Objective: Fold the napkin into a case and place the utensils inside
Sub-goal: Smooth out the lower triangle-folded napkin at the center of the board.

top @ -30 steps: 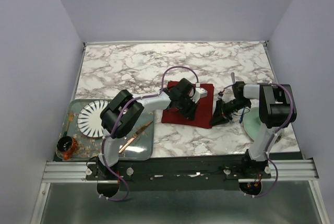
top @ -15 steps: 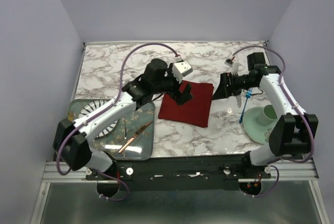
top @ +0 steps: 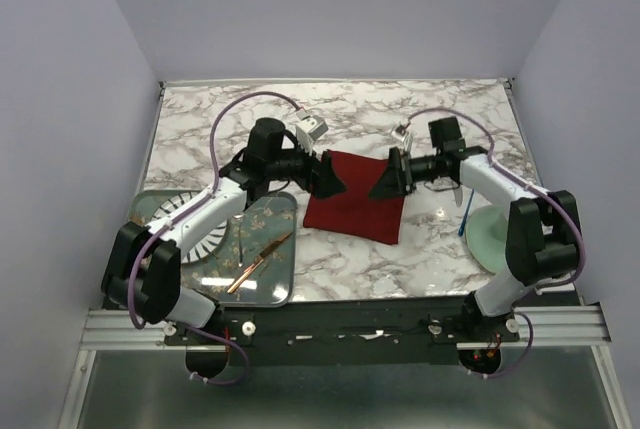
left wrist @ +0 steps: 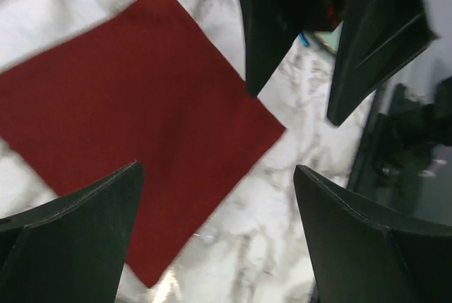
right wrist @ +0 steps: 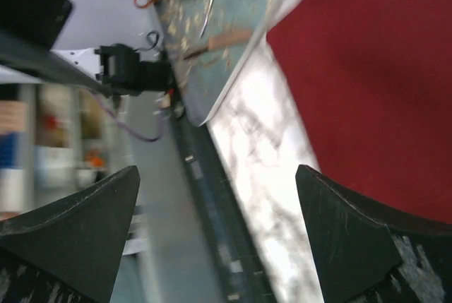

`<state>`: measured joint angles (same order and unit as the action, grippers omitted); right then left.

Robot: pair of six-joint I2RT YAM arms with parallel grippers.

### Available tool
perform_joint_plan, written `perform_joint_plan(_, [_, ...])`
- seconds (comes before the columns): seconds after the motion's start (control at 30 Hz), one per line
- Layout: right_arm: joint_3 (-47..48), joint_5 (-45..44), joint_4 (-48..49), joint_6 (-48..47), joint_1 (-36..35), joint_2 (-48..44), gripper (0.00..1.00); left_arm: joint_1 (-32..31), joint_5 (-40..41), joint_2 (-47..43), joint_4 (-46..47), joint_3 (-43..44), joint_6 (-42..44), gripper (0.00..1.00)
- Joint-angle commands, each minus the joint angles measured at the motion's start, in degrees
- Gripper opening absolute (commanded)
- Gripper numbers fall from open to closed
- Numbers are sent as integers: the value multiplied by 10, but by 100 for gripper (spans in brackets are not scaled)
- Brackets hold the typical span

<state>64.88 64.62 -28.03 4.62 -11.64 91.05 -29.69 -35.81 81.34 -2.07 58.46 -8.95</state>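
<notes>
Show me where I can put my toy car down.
Bare marble runs along the far edge, behind the napkin. Another free strip lies in front, between the tray and the green plate. It's crowded at the napkin, with the left gripper and right gripper.

Matt cloth, glossy stone-look top
The napkin (top: 357, 204) is soft matt cloth; the marbled table (top: 350, 109) gleams smooth.

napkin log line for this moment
napkin: flat on table | left gripper: open, over left edge | right gripper: open, over right edge
</notes>
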Motion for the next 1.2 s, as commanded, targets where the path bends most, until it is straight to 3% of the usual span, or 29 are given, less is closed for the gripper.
perform_joint_plan(0.0, [-137,60,123,199,-36,0,100,-2,-159,26,93,-63,-216,99])
perform_joint_plan(0.13, [-195,60,207,289,-41,44,100,2,-165,65,169,-106,-292,99])
perform_joint_plan(0.3, [-184,34,177,256,-28,119,100,2,-167,91,180,-108,-320,99])
perform_joint_plan(0.53, [-79,-40,-72,50,38,228,100,2,-165,102,137,-96,-319,99])
perform_joint_plan(0.67, [-56,-46,-168,-33,44,204,100,-2,-207,113,147,-101,-334,99])
perform_joint_plan(0.9, [-70,50,-128,19,29,106,100,-23,-233,176,347,-117,-496,99])
perform_joint_plan(1.07, [-75,59,-69,66,26,120,100,-38,-245,252,470,-104,-630,99])
perform_joint_plan(1.17, [-83,54,-58,66,24,149,100,-46,-235,289,510,-96,-658,99])
